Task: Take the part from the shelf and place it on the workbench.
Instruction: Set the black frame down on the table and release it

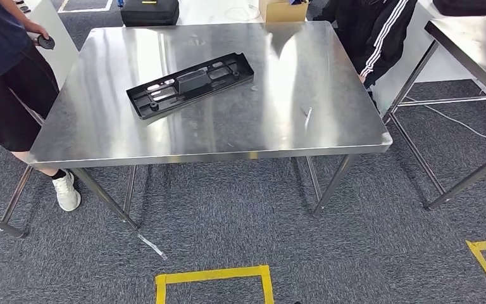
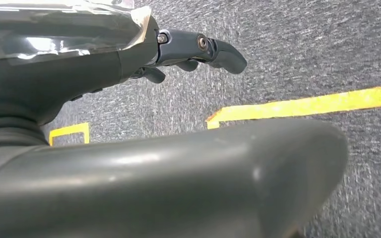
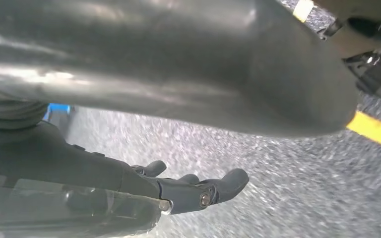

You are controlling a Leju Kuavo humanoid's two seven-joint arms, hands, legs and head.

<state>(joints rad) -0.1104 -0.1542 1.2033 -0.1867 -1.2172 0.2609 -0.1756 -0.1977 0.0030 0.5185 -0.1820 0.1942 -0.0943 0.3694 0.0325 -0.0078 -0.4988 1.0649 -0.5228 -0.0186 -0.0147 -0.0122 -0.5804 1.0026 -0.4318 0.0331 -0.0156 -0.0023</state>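
Part [image 1: 190,85] lying on counter [image 1: 291,126], toward 11 o'clock.
Looking stiff, light plastic; gripping its long edges suits. Left robot hand [image 2: 178,54] and right robot hand [image 3: 188,188] are hanging spread, holding nothing.

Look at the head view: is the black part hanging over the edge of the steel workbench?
No. The black part lies flat and wholly on the workbench, well inside every edge.

Grey carpet [image 1: 228,215], yellow floor tape [image 1: 212,277]

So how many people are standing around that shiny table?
2, both only partly in view: one person at the table's left edge, another in a striped jacket at its far right corner. Others may stand outside the picture.
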